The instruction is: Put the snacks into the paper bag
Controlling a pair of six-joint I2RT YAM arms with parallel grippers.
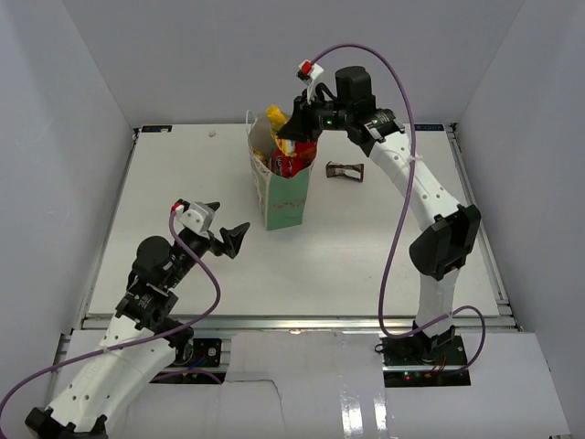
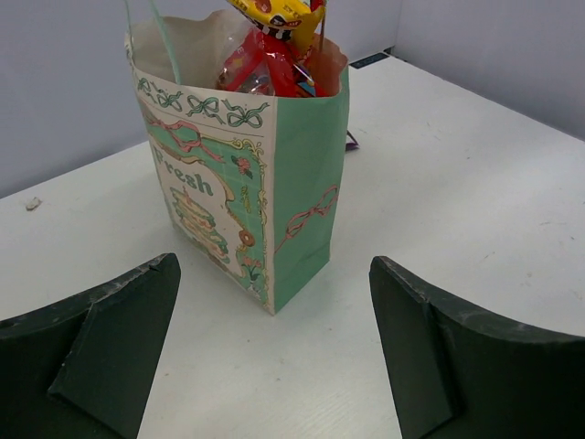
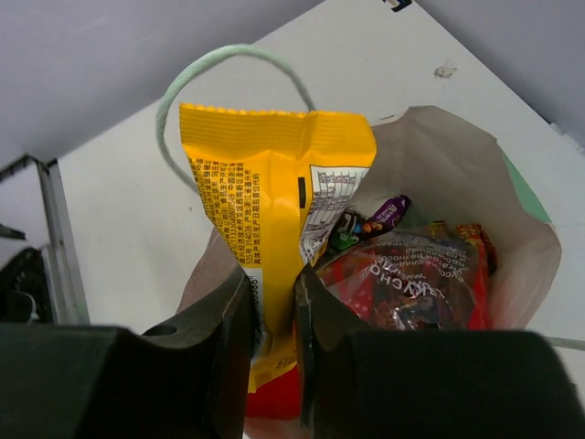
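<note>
The mint-green paper bag point(image 1: 285, 203) stands upright at mid-table, also in the left wrist view point(image 2: 306, 165) and from above in the right wrist view point(image 3: 516, 224). My right gripper point(image 3: 274, 311) is shut on a yellow bar point(image 3: 265, 183) and holds it over the bag's mouth point(image 1: 277, 119). A red-orange packet point(image 3: 430, 283) and small wrapped packets lie inside the bag. A dark brown bar point(image 1: 345, 171) lies on the table right of the bag. My left gripper point(image 1: 224, 236) is open and empty, low, left of the bag point(image 2: 274, 357).
White walls enclose the table on the left, back and right. The bag's thin handle point(image 3: 228, 69) arches beside the yellow bar. A small speck point(image 1: 213, 133) lies near the back edge.
</note>
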